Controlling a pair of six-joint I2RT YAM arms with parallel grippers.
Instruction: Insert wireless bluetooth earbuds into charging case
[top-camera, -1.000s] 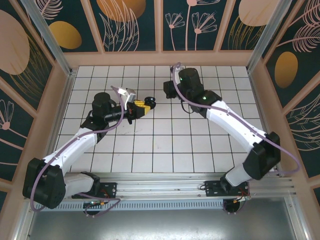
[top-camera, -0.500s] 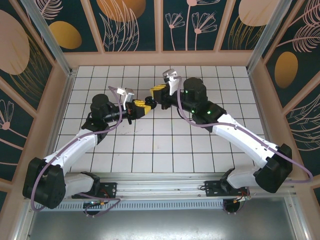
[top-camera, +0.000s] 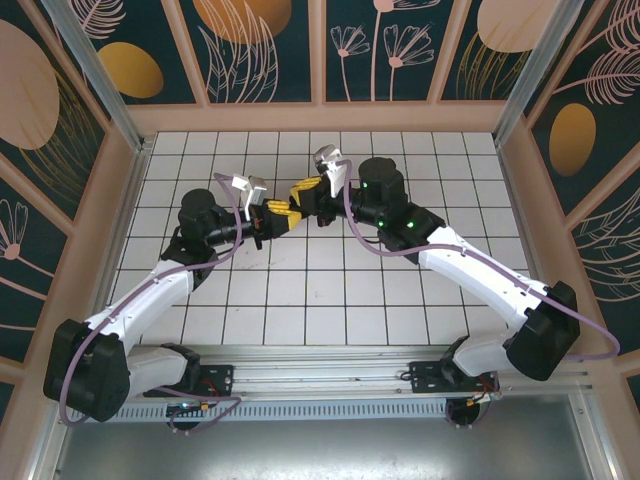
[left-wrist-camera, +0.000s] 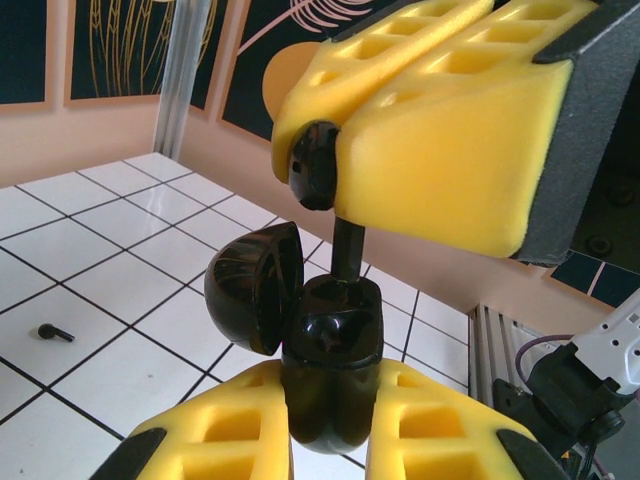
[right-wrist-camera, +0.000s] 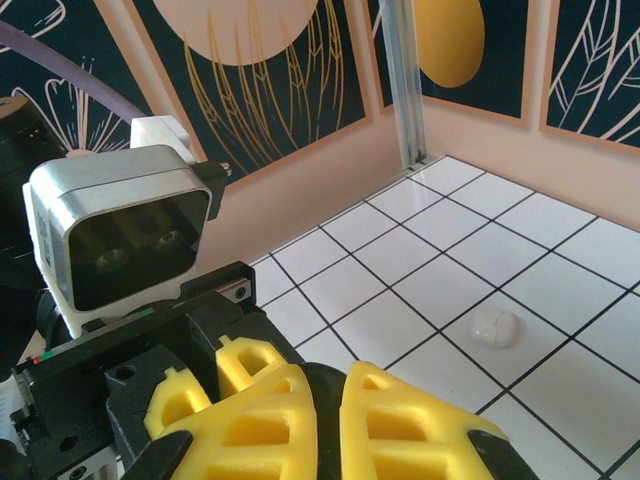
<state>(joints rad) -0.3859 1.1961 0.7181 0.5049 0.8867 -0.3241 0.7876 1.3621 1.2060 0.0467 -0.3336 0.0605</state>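
My left gripper (left-wrist-camera: 328, 385) is shut on the black charging case (left-wrist-camera: 330, 350), held upright with its lid (left-wrist-camera: 255, 285) swung open to the left. Directly above it, my right gripper (left-wrist-camera: 332, 140) is shut on one black earbud (left-wrist-camera: 313, 165); the bud's stem points down and reaches the case's opening. A second earbud (left-wrist-camera: 55, 332) lies on the white tiles at the left. From above, the left gripper (top-camera: 272, 215) and the right gripper (top-camera: 302, 192) meet tip to tip at mid-table. In the right wrist view the right gripper (right-wrist-camera: 340, 380) has its fingers nearly together over a dark shape.
A small white oval object (right-wrist-camera: 495, 327) rests on a tile to the right of my right gripper. Wooden walls with dark floral panels (top-camera: 320, 50) enclose the tiled floor (top-camera: 400, 290). The left wrist camera block (right-wrist-camera: 120, 235) sits close to the right fingers.
My right arm has swung from the back of the table leftward, bringing its gripper with the earbud over the case. The left gripper has kept hold of the case, nearly still.
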